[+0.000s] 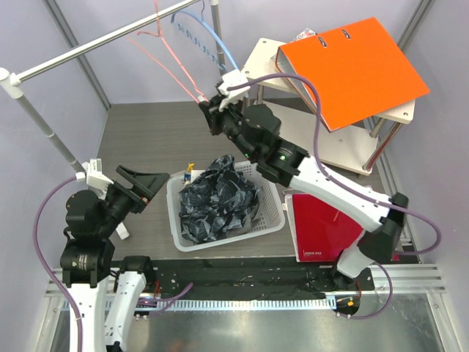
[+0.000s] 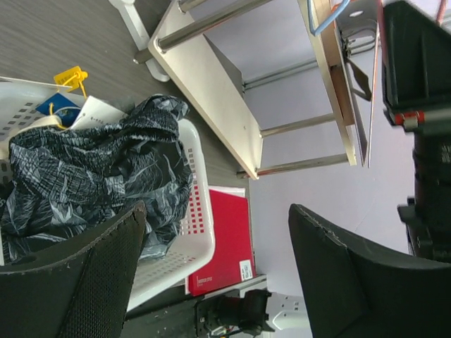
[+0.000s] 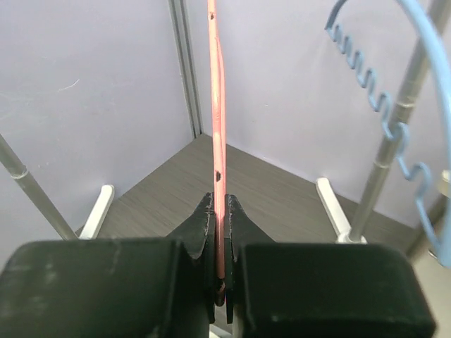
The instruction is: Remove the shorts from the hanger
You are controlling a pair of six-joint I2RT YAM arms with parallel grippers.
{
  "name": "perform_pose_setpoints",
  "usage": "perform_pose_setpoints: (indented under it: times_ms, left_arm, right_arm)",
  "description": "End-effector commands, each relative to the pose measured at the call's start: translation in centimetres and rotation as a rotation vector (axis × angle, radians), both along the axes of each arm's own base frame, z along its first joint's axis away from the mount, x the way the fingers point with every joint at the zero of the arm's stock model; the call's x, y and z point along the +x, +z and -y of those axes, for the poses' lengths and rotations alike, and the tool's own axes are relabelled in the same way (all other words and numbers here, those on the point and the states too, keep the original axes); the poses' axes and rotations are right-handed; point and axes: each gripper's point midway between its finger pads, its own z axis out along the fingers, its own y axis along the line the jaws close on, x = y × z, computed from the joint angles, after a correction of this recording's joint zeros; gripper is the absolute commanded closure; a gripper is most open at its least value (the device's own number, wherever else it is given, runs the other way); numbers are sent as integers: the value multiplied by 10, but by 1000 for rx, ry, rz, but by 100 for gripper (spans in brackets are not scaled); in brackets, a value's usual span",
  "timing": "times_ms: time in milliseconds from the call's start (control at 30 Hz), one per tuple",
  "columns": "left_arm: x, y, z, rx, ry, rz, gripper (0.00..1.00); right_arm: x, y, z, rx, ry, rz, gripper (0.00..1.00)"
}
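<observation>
The dark patterned shorts [image 1: 218,196] lie crumpled in the white basket [image 1: 270,221], also seen as shorts [image 2: 91,169] in the left wrist view. The pink hanger [image 1: 167,45] hangs from the rail [image 1: 95,45] with nothing on it. My right gripper [image 1: 213,111] is shut on the hanger's lower corner; in the right wrist view the pink hanger [image 3: 217,141] runs up from between the shut gripper [image 3: 220,211]. My left gripper [image 1: 150,183] stands open left of the basket, nothing between its fingers [image 2: 106,267].
A blue hanger [image 1: 209,33] hangs beside the pink one. A white side table [image 1: 344,139] at the right holds an orange binder [image 1: 352,70]. A red box [image 1: 322,227] lies right of the basket. A yellow tag [image 2: 72,76] sits in the basket.
</observation>
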Motion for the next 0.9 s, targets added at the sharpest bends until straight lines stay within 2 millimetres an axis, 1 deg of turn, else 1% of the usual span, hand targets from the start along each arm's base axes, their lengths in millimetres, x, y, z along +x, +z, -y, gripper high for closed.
perform_pose_setpoints:
  times_ms: [0, 67, 167, 200, 300, 333, 467, 633, 733, 767, 800, 833, 867]
  left_arm:
    - [-13, 11, 0, 48, -15, 40, 19]
    - [-14, 12, -3, 62, -1, 42, 19]
    - [-16, 9, -6, 88, 11, 39, 19]
    - [-17, 9, -6, 91, 12, 40, 19]
    - [-15, 5, -6, 92, 10, 32, 19]
    - [-14, 2, -5, 84, 7, 23, 19]
    - [-12, 4, -2, 65, -5, 31, 19]
    - [-12, 2, -2, 67, -2, 25, 19]
    - [-12, 0, -3, 74, -1, 20, 19]
    - [-13, 0, -3, 77, 0, 21, 19]
    - [-12, -1, -4, 80, 1, 19, 19]
    - [-11, -4, -5, 86, 7, 10, 19]
    - [-11, -4, -5, 90, 4, 10, 19]
  right_arm:
    - [6, 23, -30, 38, 57, 42, 99]
    - [10, 17, -36, 30, 58, 30, 99]
    - [14, 1, -38, 22, 47, 3, 99]
    - [15, -10, -39, 3, 43, -10, 99]
    - [15, -25, -41, 1, 48, -40, 99]
    - [15, -25, -40, 3, 48, -43, 99]
    - [12, -25, -41, 3, 64, -45, 99]
    - [15, -33, -40, -11, 47, -59, 99]
    - [16, -29, -35, -19, 28, -60, 85]
    - [17, -25, -33, -23, 20, -57, 77]
    - [16, -22, -30, -34, 11, -58, 73]
    - [16, -17, -23, -30, -7, -54, 70]
    - [14, -12, -19, -23, -12, -49, 62]
